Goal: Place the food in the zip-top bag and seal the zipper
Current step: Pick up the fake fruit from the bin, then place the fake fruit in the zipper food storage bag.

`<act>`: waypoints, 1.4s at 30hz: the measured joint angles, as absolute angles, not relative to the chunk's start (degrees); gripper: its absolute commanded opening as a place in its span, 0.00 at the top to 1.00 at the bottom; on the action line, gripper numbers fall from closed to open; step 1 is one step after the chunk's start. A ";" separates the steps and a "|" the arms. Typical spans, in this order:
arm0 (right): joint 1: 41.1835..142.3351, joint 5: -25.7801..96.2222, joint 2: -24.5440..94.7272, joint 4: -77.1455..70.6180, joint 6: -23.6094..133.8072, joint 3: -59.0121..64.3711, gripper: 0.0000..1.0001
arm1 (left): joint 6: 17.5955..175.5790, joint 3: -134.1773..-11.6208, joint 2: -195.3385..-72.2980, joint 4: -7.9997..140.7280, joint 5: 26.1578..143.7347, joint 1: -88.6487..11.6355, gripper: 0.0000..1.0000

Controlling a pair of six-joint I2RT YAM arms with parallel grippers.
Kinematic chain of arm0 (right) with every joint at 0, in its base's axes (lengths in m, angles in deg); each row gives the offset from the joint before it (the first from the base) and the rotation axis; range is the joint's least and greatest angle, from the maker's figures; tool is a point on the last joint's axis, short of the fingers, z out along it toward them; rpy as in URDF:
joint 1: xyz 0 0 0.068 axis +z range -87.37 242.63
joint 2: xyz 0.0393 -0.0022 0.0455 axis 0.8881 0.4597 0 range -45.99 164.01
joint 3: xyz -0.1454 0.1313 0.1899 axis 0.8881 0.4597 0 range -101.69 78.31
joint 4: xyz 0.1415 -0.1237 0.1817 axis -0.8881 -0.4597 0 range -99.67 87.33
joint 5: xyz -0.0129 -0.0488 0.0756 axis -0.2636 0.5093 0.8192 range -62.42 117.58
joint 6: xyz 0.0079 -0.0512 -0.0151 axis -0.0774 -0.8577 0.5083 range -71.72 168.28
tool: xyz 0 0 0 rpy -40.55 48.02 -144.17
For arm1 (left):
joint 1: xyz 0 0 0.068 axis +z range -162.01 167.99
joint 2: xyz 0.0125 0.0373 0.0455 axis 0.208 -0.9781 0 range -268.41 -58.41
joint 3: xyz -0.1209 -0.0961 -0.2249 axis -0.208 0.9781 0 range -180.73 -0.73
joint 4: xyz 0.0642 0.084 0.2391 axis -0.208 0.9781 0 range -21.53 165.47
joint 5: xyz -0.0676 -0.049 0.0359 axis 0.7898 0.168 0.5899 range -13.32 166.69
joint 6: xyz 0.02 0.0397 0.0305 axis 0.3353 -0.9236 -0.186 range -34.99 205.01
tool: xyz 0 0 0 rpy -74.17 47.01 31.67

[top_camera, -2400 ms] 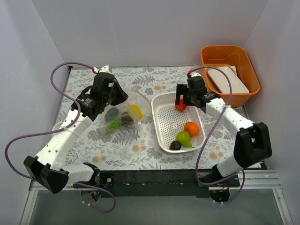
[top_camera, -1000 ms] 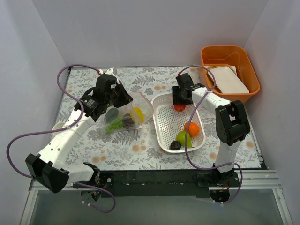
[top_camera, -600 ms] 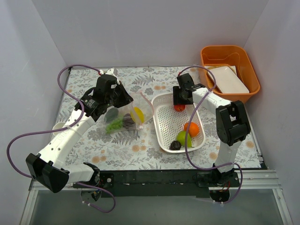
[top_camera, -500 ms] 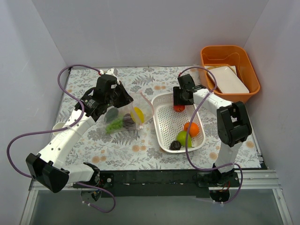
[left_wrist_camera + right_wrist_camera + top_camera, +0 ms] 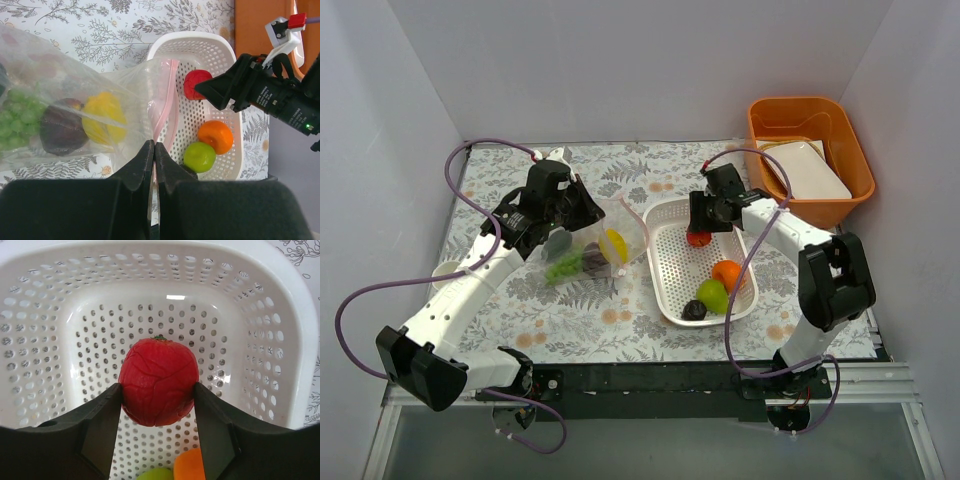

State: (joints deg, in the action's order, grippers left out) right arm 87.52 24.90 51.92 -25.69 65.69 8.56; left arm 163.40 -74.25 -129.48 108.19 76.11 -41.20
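Note:
The zip-top bag [image 5: 582, 248] lies left of the white basket [image 5: 656, 272], its mouth facing the basket. It holds green grapes [image 5: 15, 117], a dark purple plum [image 5: 60, 131] and a yellow piece [image 5: 102, 117]. My left gripper [image 5: 152, 148] is shut on the bag's edge by the pink zipper [image 5: 162, 107]; it also shows in the top view [image 5: 582, 212]. My right gripper [image 5: 157, 390] is shut on the red apple [image 5: 159, 381] inside the basket's far end, as the top view shows [image 5: 698, 235]. An orange [image 5: 726, 273], a green pear [image 5: 712, 296] and a dark fruit [image 5: 694, 311] lie in the basket.
An orange bin [image 5: 840, 130] holding a white flat object [image 5: 805, 170] stands at the back right. The floral mat [image 5: 590, 320] covers the table. Grey walls close in the left, the back and the right.
The right arm's elbow has swung out to the right. Its gripper with the red apple has shifted slightly toward the near side of the basket. The left gripper and bag have hardly moved.

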 measured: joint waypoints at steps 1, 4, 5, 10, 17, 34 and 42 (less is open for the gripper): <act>87.56 25.14 51.15 -25.72 65.85 8.84 0.69 | 163.40 -74.25 -129.48 108.13 76.28 -41.20 1.00; 87.95 25.89 48.47 -25.76 66.17 9.87 0.69 | 163.40 -74.25 -129.74 107.47 76.94 -41.20 1.00; 88.11 26.08 47.72 -25.80 66.31 10.07 0.69 | 163.40 -74.25 -129.90 107.30 77.13 -41.20 1.00; 88.72 27.44 44.97 -26.22 66.66 11.01 0.69 | 163.40 -74.25 -130.70 106.97 77.61 -41.20 1.00; 90.05 28.68 39.88 -26.74 68.23 11.75 0.69 | 163.42 -74.18 -130.88 106.88 77.96 -41.20 1.00; 100.39 31.94 32.20 -25.72 73.37 11.70 0.69 | 163.46 -73.39 -131.10 106.16 78.97 -41.20 1.00; 104.94 33.47 33.06 -22.74 74.28 7.81 0.69 | 163.46 -73.33 -131.25 106.12 79.91 -41.20 1.00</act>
